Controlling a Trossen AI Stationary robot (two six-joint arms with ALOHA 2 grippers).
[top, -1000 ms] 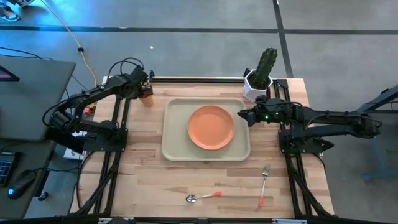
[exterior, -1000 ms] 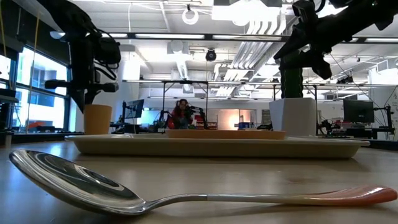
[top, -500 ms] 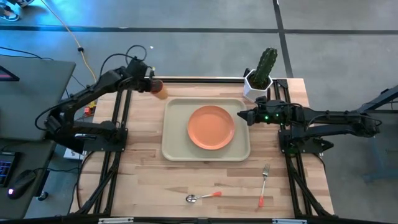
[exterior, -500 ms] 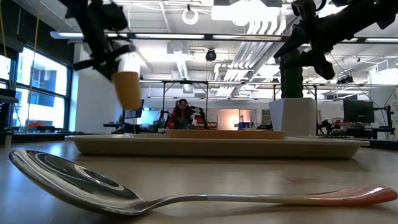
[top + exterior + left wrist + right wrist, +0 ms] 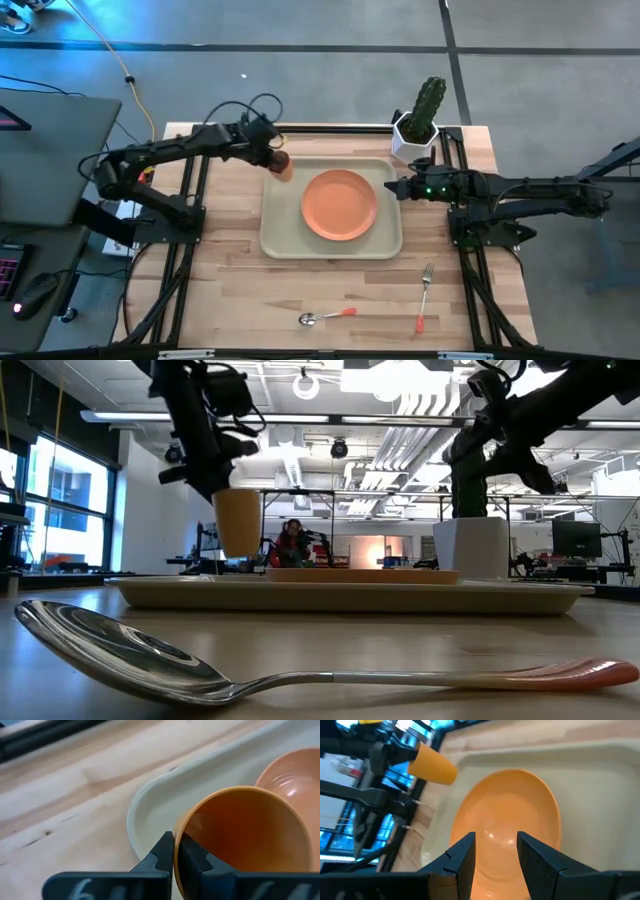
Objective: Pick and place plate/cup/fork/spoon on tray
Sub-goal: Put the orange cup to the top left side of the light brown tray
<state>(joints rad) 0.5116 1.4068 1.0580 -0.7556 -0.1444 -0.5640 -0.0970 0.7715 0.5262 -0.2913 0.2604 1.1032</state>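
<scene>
The small orange cup (image 5: 281,166) hangs in my left gripper (image 5: 271,158) above the far left corner of the beige tray (image 5: 280,238). It also shows in the low view (image 5: 238,522) and in the right wrist view (image 5: 432,765). The orange plate (image 5: 339,204) lies flat in the tray. My right gripper (image 5: 392,186) is open and empty over the tray's right rim, with the plate (image 5: 512,815) ahead of its fingers. The spoon (image 5: 325,316) and the fork (image 5: 424,295) lie on the table near its front edge. My left gripper pinches the cup's wall at the rim (image 5: 181,826), one finger inside the cup and one outside. The fingers come from the table's left, slanting down. The cup is lifted clear of the tray, close to upright, its mouth up (image 5: 238,495).
A white pot with a green cactus (image 5: 418,125) stands at the table's far right corner, just behind my right arm. Bare wood lies between the tray and the cutlery. A grey desk (image 5: 50,140) stands left of the table.
My left gripper has carried the cup up from the table's far left and toward the right, to above the tray's far left corner. The cup was tipped halfway through and now hangs nearly upright.
</scene>
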